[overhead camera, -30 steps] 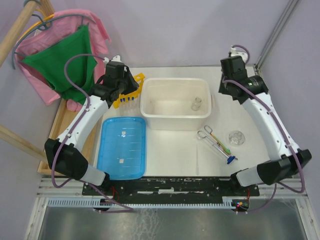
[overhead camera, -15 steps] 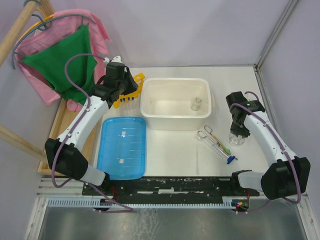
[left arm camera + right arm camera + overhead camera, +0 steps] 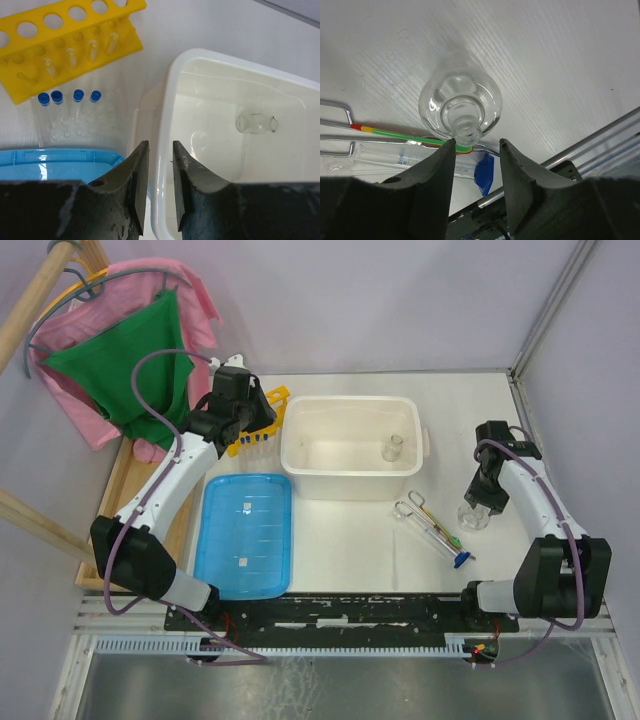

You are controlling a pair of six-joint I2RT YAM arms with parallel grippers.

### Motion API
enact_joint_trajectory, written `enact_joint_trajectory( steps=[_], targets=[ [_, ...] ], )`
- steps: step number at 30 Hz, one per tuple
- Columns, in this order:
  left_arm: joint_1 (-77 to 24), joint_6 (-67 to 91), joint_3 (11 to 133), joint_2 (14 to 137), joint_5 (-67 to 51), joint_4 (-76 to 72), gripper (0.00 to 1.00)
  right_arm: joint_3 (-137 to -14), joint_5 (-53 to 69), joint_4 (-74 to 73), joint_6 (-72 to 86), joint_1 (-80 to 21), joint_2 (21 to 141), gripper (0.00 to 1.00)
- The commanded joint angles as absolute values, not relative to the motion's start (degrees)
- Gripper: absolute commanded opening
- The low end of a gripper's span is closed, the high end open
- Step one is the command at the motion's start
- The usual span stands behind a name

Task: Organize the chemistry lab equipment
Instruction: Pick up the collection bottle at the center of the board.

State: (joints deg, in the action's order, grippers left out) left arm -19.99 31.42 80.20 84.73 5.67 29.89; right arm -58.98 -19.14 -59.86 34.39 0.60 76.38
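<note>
From where I stood, the right hand hung low over a small clear glass flask that stood upright on the tabletop, to the right of the white tub. Its fingers were apart, and the flask's neck sat just ahead of the gap between the tips, with nothing clamped yet. The step looked to be picking up that flask, probably to join the other flask already lying in the tub.

To do it well, I judged the hand should centre itself so the neck sat squarely between the pads and drop a little further. It should then close gently below the lip, since smooth glass could slip or tip under a lopsided squeeze. The green-tipped rod and the blue-tipped rod lay just beside the flask's base, with the tongs near them. A straight lift seemed safer than a sideways drag.

The left hand hovered by the tub's left rim, its fingers almost together with only a narrow slit between them, holding nothing. The yellow rack and the blue-capped tubes lay just beyond it.
</note>
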Motion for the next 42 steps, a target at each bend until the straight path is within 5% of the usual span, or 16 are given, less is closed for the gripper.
enact_joint_trajectory(
  steps=[1, 21, 24, 28, 42],
  targets=[
    [-20.04, 29.60, 79.87, 83.86, 6.69, 28.11, 0.33, -59.16, -15.34, -54.11, 30.88, 2.73, 78.92, 0.48],
    [-20.03, 30.22, 79.72, 84.69, 7.36, 28.69, 0.33, -58.65, -15.78, -51.30, 29.53, 3.01, 83.68, 0.42],
    [-20.03, 30.23, 79.76, 84.66, 7.46, 28.59, 0.33, -58.43, -15.89, -51.20, 29.54, 2.99, 83.56, 0.32],
    [-20.04, 30.06, 79.72, 84.88, 7.56, 28.59, 0.33, -58.49, -15.84, -51.12, 29.64, 2.99, 83.04, 0.02],
    [-20.04, 30.32, 79.94, 84.47, 7.22, 28.23, 0.33, -80.54, -15.11, -58.04, 26.80, 2.80, 80.08, 0.01]
  ],
)
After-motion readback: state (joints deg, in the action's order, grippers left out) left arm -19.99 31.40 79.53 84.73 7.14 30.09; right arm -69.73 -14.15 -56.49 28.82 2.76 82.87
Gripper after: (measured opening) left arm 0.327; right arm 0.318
